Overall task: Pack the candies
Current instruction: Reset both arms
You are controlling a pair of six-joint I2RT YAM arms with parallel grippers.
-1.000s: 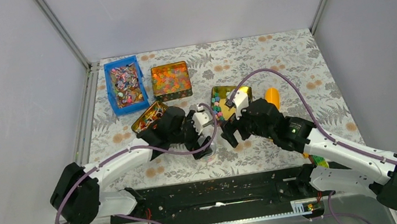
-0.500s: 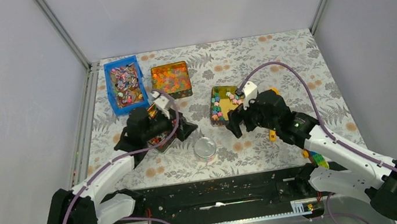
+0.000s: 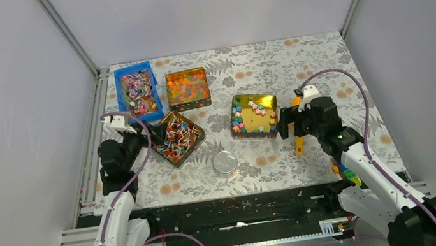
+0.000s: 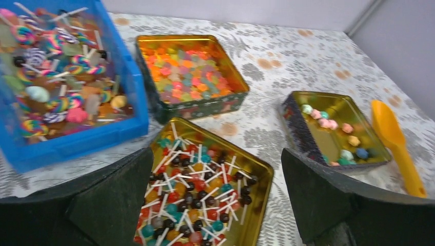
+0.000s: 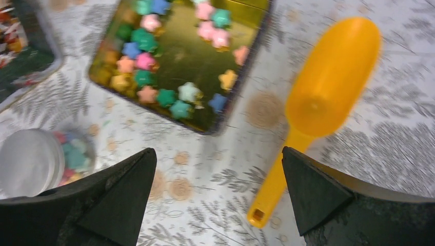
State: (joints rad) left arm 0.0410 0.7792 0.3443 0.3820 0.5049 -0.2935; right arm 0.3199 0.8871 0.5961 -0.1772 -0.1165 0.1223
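The candies (image 3: pixel 247 119), small pastel stars, lie in a gold tin (image 3: pixel 267 98) at mid-table; the right wrist view shows the candies (image 5: pixel 154 77) along the tin's near side, and the left wrist view shows the candies (image 4: pixel 328 123) at the right. A small lidded jar (image 3: pixel 225 162) in front of the tin holds a few candies (image 5: pixel 74 154). My right gripper (image 3: pixel 288 123) hangs open just right of the tin, above an orange scoop (image 5: pixel 328 82); my right gripper (image 5: pixel 219 154) holds nothing. My left gripper (image 3: pixel 141 134) is open and empty by the lollipop tin; my left gripper (image 4: pixel 215 164) frames that tin.
A blue bin (image 3: pixel 121 98) of wrapped lollipops stands at the back left, beside a tin (image 3: pixel 190 105) of orange and red gummies. A gold tin (image 3: pixel 196 130) of stick lollipops sits tilted in front of them. The scoop's handle (image 3: pixel 298 144) points toward the near edge.
Both arms have drawn back from the middle, the left to the left side and the right to the right. The lidded jar now stands in full view.
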